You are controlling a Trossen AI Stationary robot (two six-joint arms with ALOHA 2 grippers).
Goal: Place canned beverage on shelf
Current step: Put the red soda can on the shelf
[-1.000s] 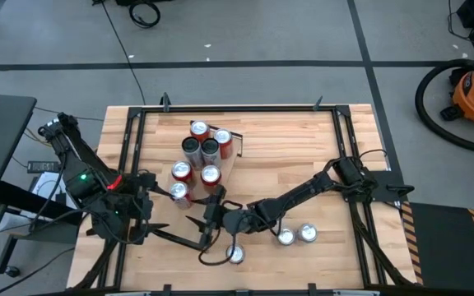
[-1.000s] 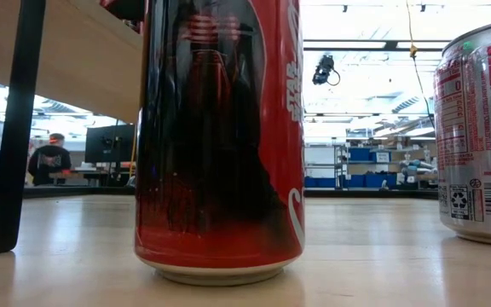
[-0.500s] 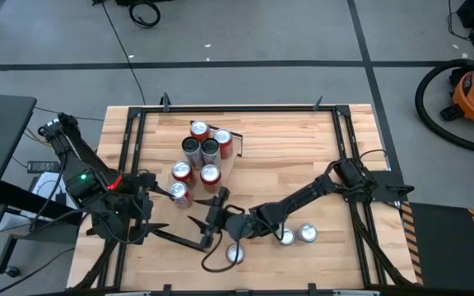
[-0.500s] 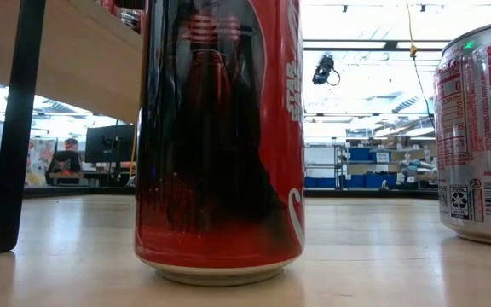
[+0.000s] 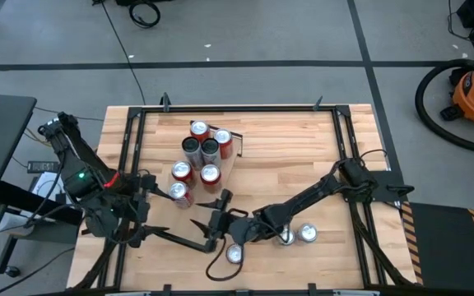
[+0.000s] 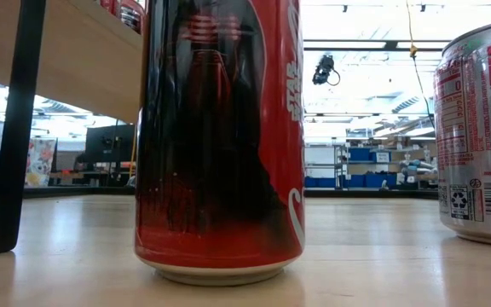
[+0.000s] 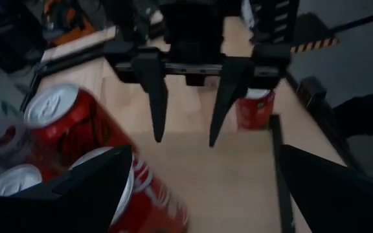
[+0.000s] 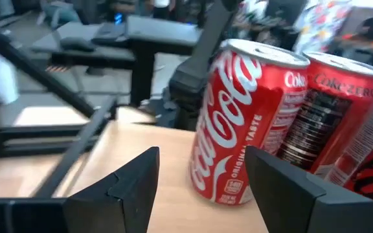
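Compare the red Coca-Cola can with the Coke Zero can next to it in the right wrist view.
The red Coca-Cola can is red all over with white script; the Coke Zero can has a black panel below a red band. The red Coca-Cola can stands in front and overlaps the Coke Zero can's edge. Both stand upright, side by side.

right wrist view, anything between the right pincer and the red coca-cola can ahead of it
Nothing; in the right wrist view the right pincer stands open, with only the bare wooden shelf between it and the red Coca-Cola can.

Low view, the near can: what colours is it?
Red with a black panel and white lettering; the can shows best in the low view.
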